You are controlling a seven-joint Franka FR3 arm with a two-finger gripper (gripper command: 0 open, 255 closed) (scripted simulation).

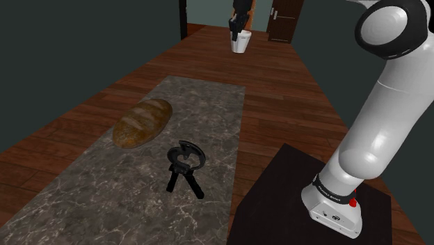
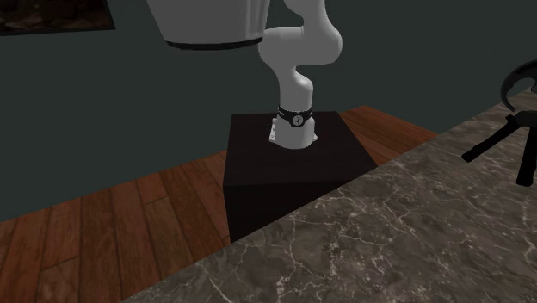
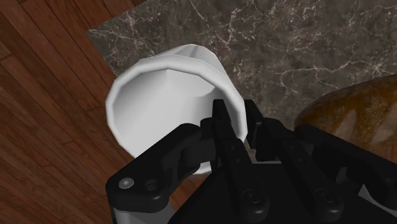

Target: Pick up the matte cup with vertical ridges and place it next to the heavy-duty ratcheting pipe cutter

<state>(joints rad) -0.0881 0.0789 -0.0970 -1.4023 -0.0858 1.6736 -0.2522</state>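
white cup hangs in the air over the far end of the tabletop, its rim wall clamped by the hand, one finger inside and one outside, so it rides roughly upright. pipe cutter lies nearer, just right of the bread; carry likely next.

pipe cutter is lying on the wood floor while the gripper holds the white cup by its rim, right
Not quite. The pipe cutter lies on the marble-patterned surface, near the bread loaf, not on the floor; the shoulder view shows it. The gripper does hold the white cup by its rim.
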